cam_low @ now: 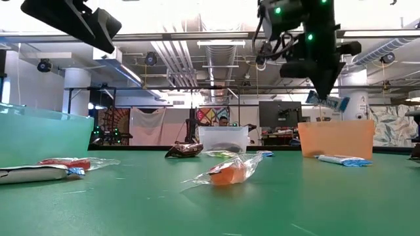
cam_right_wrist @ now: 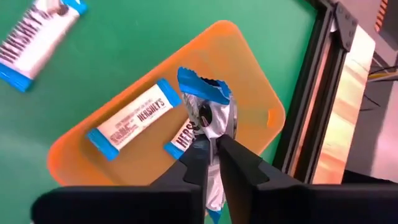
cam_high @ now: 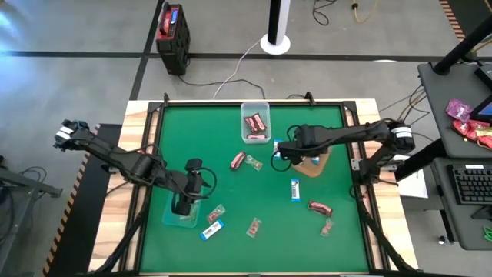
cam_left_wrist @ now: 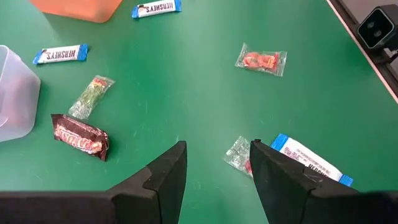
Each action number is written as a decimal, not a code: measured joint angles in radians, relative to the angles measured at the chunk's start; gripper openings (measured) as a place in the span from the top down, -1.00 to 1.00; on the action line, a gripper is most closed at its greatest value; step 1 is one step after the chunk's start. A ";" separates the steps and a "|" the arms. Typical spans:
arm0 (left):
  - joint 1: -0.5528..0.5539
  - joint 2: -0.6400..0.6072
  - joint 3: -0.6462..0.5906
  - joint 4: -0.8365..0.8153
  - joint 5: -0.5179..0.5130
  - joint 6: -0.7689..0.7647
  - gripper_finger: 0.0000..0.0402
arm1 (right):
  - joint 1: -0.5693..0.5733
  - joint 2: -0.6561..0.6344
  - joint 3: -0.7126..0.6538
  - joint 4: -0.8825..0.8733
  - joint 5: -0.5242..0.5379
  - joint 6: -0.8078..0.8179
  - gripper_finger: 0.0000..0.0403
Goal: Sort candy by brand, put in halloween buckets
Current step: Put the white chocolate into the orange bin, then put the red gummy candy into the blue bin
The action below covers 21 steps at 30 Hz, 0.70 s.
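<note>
1. Right gripper (cam_right_wrist: pixel 211 146): the fingers are pinched almost together on a blue-and-white foil-wrapped candy bar (cam_right_wrist: pixel 208 109). The bar is held between the fingertips, its crimped blue end sticking out past them.
2. The held bar hangs directly above the orange rounded plastic tray (cam_right_wrist: pixel 249 68), which sits at about 3 o'clock from the table's centre in the high view (cam_high: pixel 314 164). Two more blue-and-white bars lie flat in the tray; one reads HERSHEY'S (cam_right_wrist: pixel 134 118).
3. Left gripper (cam_left_wrist: pixel 214 165): the fingers stand moderately apart and grip nothing. It hovers over the open table just right of the teal translucent rectangular tub (cam_high: pixel 182 215) at about 8 o'clock.
4. Clear rectangular plastic tub (cam_high: pixel 254 121): located at 12 o'clock, holding dark red wrapped pieces.
5. Green felt-like table surface (cam_high: pixel 231 192): loose candy lies scattered across it, including a glossy dark brown bar (cam_left_wrist: pixel 79 135), crinkled clear wrappers with red and green contents (cam_left_wrist: pixel 261 60), and blue-and-white bars (cam_left_wrist: pixel 61 54).
</note>
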 joint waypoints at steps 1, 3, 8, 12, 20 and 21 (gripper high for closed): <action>0.000 0.001 0.000 0.000 0.000 -0.001 0.21 | -0.005 0.009 -0.002 0.001 -0.004 -0.007 0.81; 0.000 0.002 0.000 0.000 0.000 -0.011 0.21 | -0.010 0.024 -0.003 0.001 -0.007 -0.026 0.73; 0.000 0.002 0.000 0.000 0.002 -0.057 0.21 | -0.010 0.036 -0.004 0.020 -0.010 -0.057 0.50; 0.000 0.011 0.000 -0.012 0.002 -0.083 0.21 | 0.000 0.021 -0.004 0.044 0.005 -0.075 0.34; 0.000 0.088 0.000 -0.004 0.003 -0.178 0.21 | 0.103 0.002 -0.005 0.289 0.025 -0.237 0.18; 0.000 0.106 0.000 0.000 0.003 -0.190 0.21 | 0.118 0.002 -0.005 0.334 0.025 -0.258 0.17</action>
